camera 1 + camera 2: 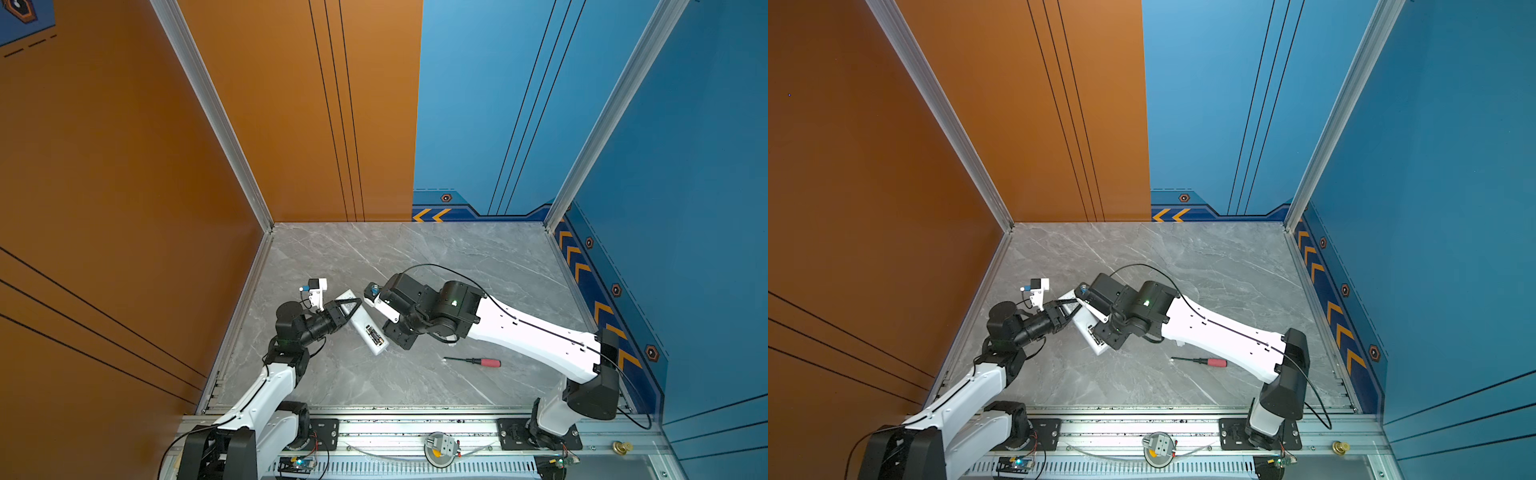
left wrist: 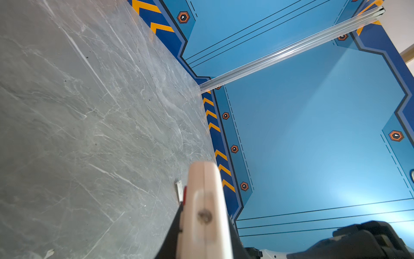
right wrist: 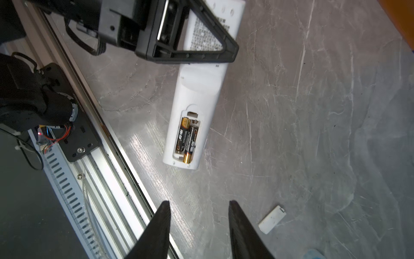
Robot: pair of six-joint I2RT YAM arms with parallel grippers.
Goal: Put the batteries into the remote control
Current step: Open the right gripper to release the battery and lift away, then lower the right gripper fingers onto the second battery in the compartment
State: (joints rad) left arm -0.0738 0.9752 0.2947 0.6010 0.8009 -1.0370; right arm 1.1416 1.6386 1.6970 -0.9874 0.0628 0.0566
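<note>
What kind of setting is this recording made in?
Probably a purpose-built robot test booth, not a home: a grey marble-look tabletop walled by orange panels and blue panels on aluminium posts, with robot arms bolted to a front rail.

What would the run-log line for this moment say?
left tool: shut on remote control | right tool: open, empty | batteries: both in open compartment | cover: off, on table | screwdriver: on table
</note>
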